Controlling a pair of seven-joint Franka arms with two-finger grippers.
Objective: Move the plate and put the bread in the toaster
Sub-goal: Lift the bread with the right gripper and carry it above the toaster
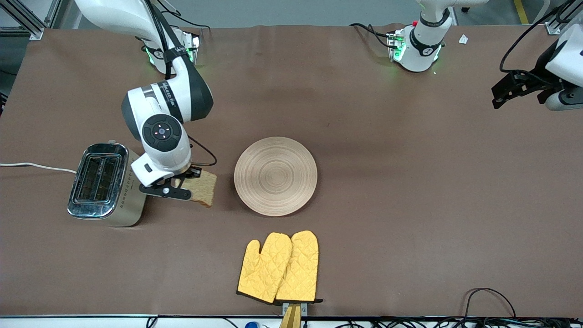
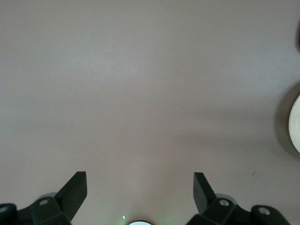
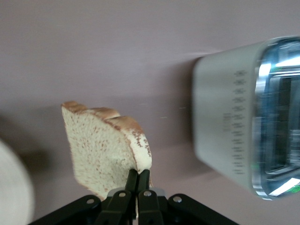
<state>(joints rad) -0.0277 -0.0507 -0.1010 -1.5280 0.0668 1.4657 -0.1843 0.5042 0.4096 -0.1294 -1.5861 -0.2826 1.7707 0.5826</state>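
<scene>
Status: the right gripper (image 1: pixel 184 186) has its fingers (image 3: pixel 132 180) clamped on an edge of the bread (image 1: pixel 203 187). The slice hangs in the air just beside the toaster (image 1: pixel 102 183), over the worktop (image 1: pixel 410 182) between toaster and plate (image 1: pixel 275 176). In the right wrist view the slice stands on edge, crust upward, apart from the toaster's cream side wall.

The plate lies flat near the middle of the worktop, bare, nothing on it. Judged from that, the plate step looks done or at least not pending on the bread; I cannot say where it was meant to end up.

Left to do: carry the bread over the chrome top, line it up with one of the two slots, lower it in, let go. Neither slot shows anything inside.

The left gripper (image 2: pixel 139 187) waits at the left arm's end of the table, fingers wide apart, holding nothing.

A pair of yellow oven mitts (image 1: pixel 278 268) lies nearer the front camera than the plate, untouched.

Hard to make out:
- From the front, the right arm's wrist covers part of the bread and the grip itself.
- The toaster is blurred and cut off in the right wrist view; slot depth not readable.
- The plate is only a sliver at the edge of both wrist views.
- The left arm is cut off at the front view's edge.
</scene>
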